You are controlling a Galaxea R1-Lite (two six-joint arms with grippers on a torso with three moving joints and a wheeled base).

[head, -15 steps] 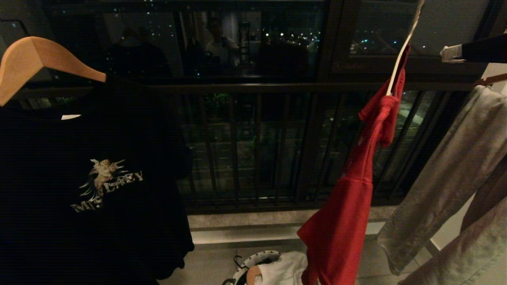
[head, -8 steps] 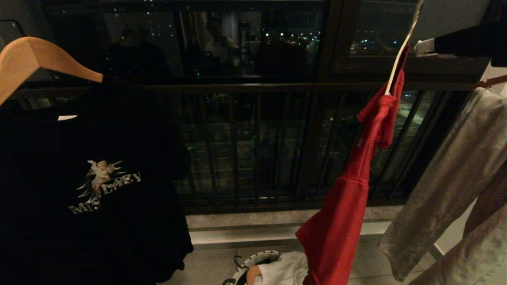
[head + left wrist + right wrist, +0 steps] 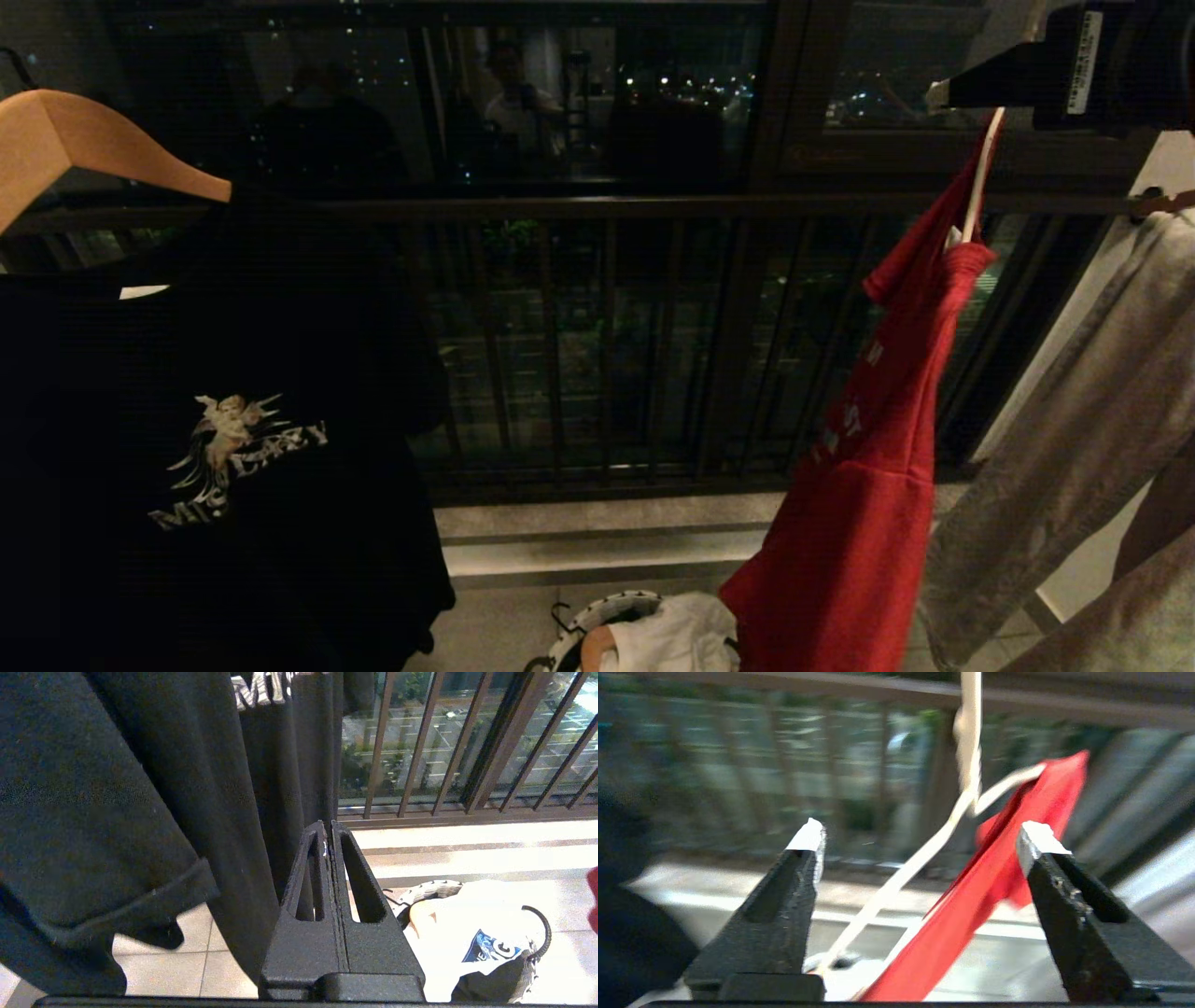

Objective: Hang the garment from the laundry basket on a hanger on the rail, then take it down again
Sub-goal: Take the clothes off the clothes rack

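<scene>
While the red garment (image 3: 873,476) hangs bunched and lopsided from the cream-white hanger (image 3: 976,182) at the right of the head view, the right gripper (image 3: 920,840) sits high beside the hanger's neck with its jaws spread wide and nothing between them, so it holds neither wire nor cloth. In the right wrist view the twisted neck and one sloping arm of the hanger cross the gap between the fingertips (image 3: 809,836), and the shirt drapes along the other arm, close to the far finger. Judging from this, the step in hand looks like getting a grip to take the hanger down or to square the shirt on it; which of the two I cannot tell. To do it well, the jaws should close on bare wire just below the twist, not on the fabric, since a pinch of cloth would drag the shirt off one shoulder. The hanger looks light and free to swing, so a slow approach along its plane seems wise, with closing held back until the wire sits centred. The left gripper (image 3: 329,835) is clamped shut on nothing, parked low beside the black T-shirt (image 3: 215,448). Below, the laundry basket (image 3: 597,621) stands on the floor with a white T-shirt (image 3: 672,639) inside, just beside the garment's hem.
</scene>
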